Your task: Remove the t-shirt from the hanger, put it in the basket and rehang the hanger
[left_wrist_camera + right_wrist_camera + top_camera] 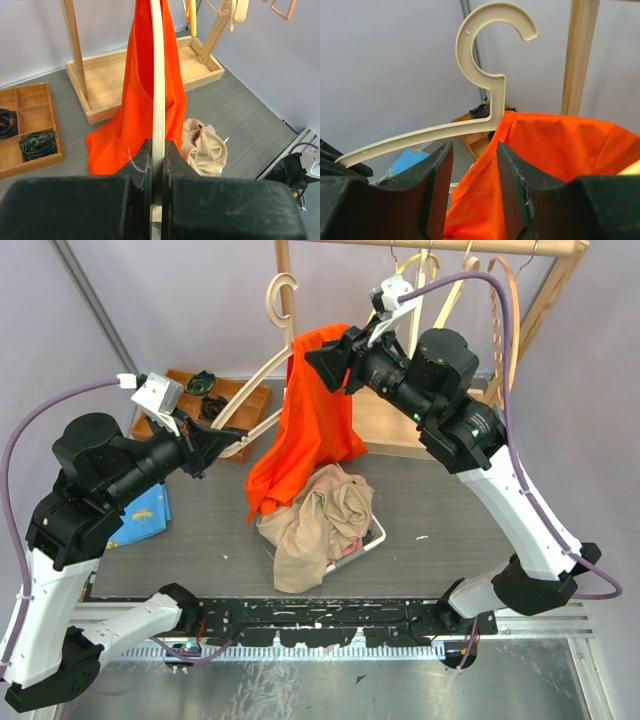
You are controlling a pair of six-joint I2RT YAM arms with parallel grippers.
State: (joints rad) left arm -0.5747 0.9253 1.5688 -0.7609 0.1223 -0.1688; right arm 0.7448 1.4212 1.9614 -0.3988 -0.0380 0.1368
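Peeling stage: left tool (157, 150) clenched on the hanger (158, 75) arm, orange t-shirt (140, 100) draped over the hanger's far end. The right tool (474, 150) hangs released just under the hanger hook, at the collar. Next, probably pinch the collar and pull it off.

White-and-black arms (520, 510), purple cables (70, 392)

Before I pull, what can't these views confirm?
Top view: right hand fingertips, pressed into the t-shirt folds; contact unclear.
Left wrist: hanger arm, cut off by the top edge.
Right wrist: hanger's far arm, covered by the t-shirt.
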